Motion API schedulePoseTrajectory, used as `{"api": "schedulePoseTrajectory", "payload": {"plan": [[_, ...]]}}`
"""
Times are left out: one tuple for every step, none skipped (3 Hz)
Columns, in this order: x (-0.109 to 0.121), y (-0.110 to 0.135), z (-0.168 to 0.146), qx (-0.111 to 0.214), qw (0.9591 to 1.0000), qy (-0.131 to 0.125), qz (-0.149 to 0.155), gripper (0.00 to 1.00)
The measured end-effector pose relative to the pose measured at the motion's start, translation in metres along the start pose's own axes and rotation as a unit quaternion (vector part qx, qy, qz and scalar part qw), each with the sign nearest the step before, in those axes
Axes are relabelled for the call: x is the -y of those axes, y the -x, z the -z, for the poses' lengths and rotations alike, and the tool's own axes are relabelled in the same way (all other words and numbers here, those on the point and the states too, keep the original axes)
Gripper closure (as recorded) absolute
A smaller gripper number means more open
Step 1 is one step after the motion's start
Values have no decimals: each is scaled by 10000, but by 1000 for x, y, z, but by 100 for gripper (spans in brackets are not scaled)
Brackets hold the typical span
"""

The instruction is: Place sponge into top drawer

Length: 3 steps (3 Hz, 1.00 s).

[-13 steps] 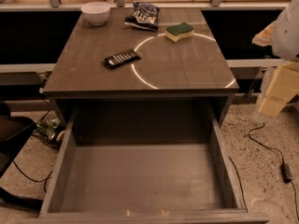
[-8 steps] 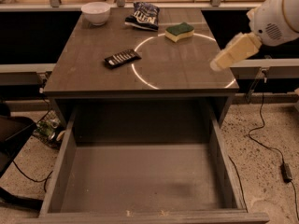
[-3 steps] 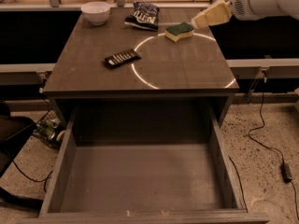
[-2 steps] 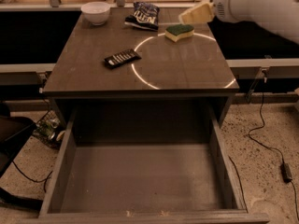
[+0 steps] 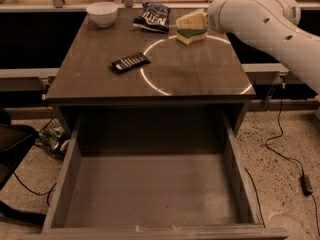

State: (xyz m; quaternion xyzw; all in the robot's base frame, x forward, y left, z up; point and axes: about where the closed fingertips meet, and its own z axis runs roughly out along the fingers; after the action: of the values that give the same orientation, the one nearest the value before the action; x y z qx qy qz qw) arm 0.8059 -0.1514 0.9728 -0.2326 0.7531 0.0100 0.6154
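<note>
One wide top drawer stands pulled fully out toward us, its flat bottom bare, so the receiving end of the job is ready. Above it, the grey cabinet's surface carries everything else, and a thin pale ring is marked across its right half. Our white arm reaches in from the right over the far right corner.

Among the smaller things, a blue snack bag lies at the back, just left of the target. A white bowl sits at the far left corner, and a black remote lies well apart, nearer the middle.

The sponge rests on the surface at the back edge of the ring, green layer up. The tool sits directly over it, but still well clear; we cannot tell how wide it stands.

We judge the step in hand to be the grasp. We should:
- come straight down and close across the foam sides, firmly, since foam gives;
- stay clear of the bag;
- lift well off the surface before swinging forward;
- let go low, inside the drawer walls.
</note>
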Motion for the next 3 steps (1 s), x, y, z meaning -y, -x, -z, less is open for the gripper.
{"api": "schedulePoseTrajectory", "payload": {"plan": [[0, 0, 0, 0, 10000, 1, -1, 0], [5, -17, -26, -57, 9998, 100, -134, 0], [17, -43, -58, -211, 9991, 280, -235, 0]]}}
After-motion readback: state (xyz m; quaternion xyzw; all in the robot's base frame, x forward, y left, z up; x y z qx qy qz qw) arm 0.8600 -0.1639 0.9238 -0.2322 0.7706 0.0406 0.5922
